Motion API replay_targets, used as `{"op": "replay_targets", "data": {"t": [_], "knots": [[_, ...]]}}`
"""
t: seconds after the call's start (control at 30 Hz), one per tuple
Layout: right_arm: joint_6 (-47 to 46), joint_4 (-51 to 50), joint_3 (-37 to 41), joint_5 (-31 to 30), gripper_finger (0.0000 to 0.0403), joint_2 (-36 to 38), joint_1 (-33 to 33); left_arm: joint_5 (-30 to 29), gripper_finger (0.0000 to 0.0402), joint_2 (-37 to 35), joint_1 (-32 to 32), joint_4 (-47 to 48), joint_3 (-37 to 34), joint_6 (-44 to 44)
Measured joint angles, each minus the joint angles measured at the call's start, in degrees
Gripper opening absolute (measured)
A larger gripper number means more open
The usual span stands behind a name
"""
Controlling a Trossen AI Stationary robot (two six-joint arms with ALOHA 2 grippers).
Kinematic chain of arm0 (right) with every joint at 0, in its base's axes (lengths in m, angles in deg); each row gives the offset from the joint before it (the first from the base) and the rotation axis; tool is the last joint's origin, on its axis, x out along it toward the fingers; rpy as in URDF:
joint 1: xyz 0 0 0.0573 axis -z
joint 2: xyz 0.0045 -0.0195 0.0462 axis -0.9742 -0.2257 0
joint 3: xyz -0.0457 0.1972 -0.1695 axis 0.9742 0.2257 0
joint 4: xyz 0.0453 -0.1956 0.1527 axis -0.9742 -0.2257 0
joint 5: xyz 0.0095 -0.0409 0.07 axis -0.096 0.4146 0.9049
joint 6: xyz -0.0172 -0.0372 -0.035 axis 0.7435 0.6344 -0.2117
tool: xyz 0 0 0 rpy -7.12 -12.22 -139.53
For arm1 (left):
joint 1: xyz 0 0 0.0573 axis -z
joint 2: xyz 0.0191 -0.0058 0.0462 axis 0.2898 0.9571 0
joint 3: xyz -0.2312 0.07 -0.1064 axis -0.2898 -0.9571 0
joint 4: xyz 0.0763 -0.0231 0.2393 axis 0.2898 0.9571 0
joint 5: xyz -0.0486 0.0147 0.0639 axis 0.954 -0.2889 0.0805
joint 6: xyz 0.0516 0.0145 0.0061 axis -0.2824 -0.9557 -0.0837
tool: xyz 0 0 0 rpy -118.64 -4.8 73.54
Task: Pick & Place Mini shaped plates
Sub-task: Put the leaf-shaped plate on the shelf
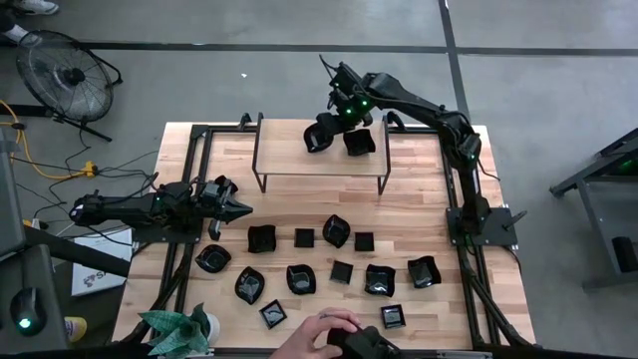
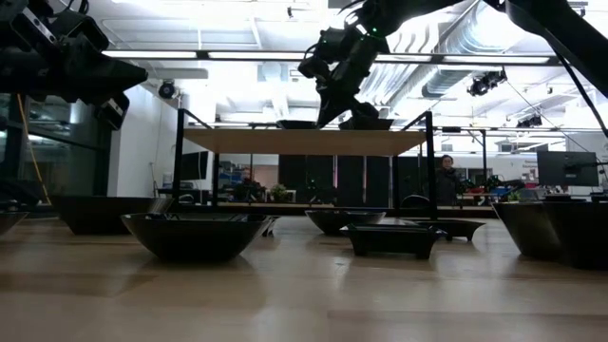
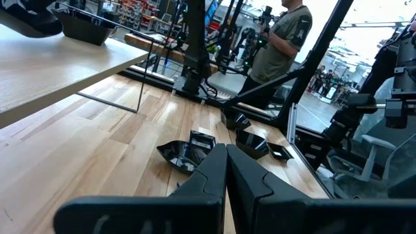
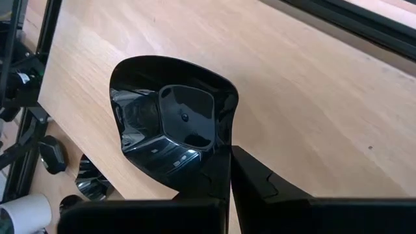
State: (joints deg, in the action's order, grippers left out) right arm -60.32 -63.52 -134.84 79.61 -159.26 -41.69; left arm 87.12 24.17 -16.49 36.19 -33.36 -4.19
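Several glossy black mini plates (image 1: 301,278) lie in rows on the wooden table, resting on their bases. Two more are on the raised shelf (image 1: 289,165): a squarish one (image 1: 359,142), and one (image 1: 319,135) at my right gripper (image 1: 337,122). That gripper reaches over the shelf from the far right and is shut on this plate (image 4: 172,123). My left gripper (image 1: 239,208) hovers shut over the table's left side, pointing right, apart from the plates. The left wrist view shows its shut fingers (image 3: 226,166) with several plates (image 3: 185,155) beyond. My right gripper pinches the plate's rim (image 4: 229,140) between its two fingers, at the edge nearest the gripper. The fingers slant down from above (image 2: 328,104). In the low view the plate's underside (image 2: 296,124) is level with the shelf top; whether it rests there I cannot tell.
The shelf stands on thin dark legs (image 1: 257,179) over the table's far half. A green plant (image 1: 179,329) sits at the near left corner. A person's hand (image 1: 339,327) is at the near edge, and a person (image 3: 279,45) stands beyond the table.
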Motion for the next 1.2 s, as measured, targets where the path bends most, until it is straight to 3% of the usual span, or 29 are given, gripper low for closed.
{"op": "replay_targets", "data": {"t": [1.2], "knots": [[1.5, -1.12, 0.02, 0.0, 0.0001, 0.0, 0.0, 0.0, 0.0001, -0.01, 0.01, 0.0, -0.01, 0.01]]}}
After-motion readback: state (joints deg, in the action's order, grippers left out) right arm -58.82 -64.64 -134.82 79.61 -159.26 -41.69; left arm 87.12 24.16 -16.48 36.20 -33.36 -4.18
